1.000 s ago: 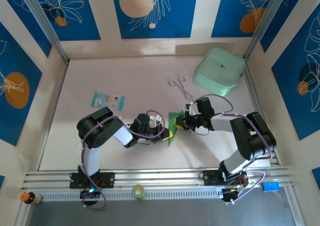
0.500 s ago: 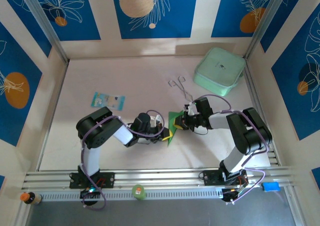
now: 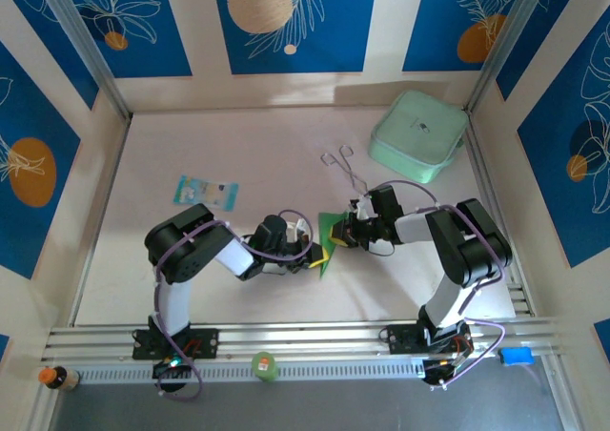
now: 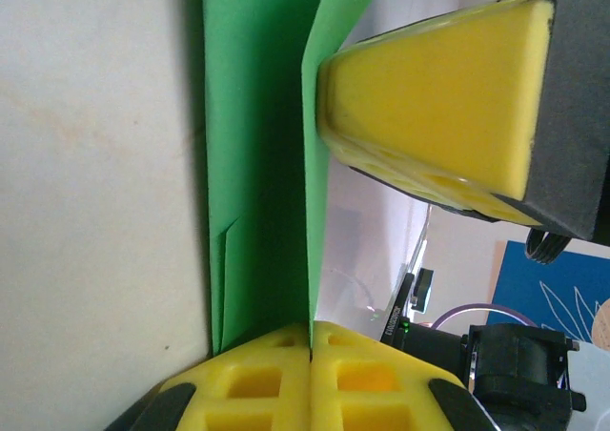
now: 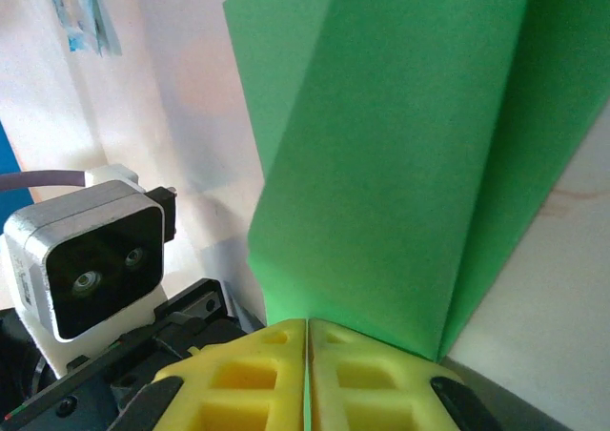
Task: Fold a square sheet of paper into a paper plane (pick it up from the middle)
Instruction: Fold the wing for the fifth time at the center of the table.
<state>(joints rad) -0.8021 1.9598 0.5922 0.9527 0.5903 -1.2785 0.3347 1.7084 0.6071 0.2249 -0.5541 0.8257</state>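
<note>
The square sheet of paper (image 3: 330,233) is bright green and creased, lying mid-table between the two arms with one flap raised. My left gripper (image 3: 318,253) comes in from the left. In the left wrist view the left gripper (image 4: 310,331) is shut on the lower edge of the upright green flap (image 4: 262,145), and a yellow finger (image 4: 438,97) of the other arm is close above. My right gripper (image 3: 342,236) reaches in from the right. Its wrist view shows the right gripper (image 5: 307,328) shut on the edge of the folded paper (image 5: 400,145).
A pale mint box (image 3: 417,135) stands at the back right, with metal tongs (image 3: 345,164) in front of it. A light-blue packet (image 3: 205,192) lies at the left. On the front rail sit a green-capped item (image 3: 263,365) and a small bottle (image 3: 57,378).
The right arm's elbow has swung a little to the left. Both grippers stay shut on the paper, almost in place.
</note>
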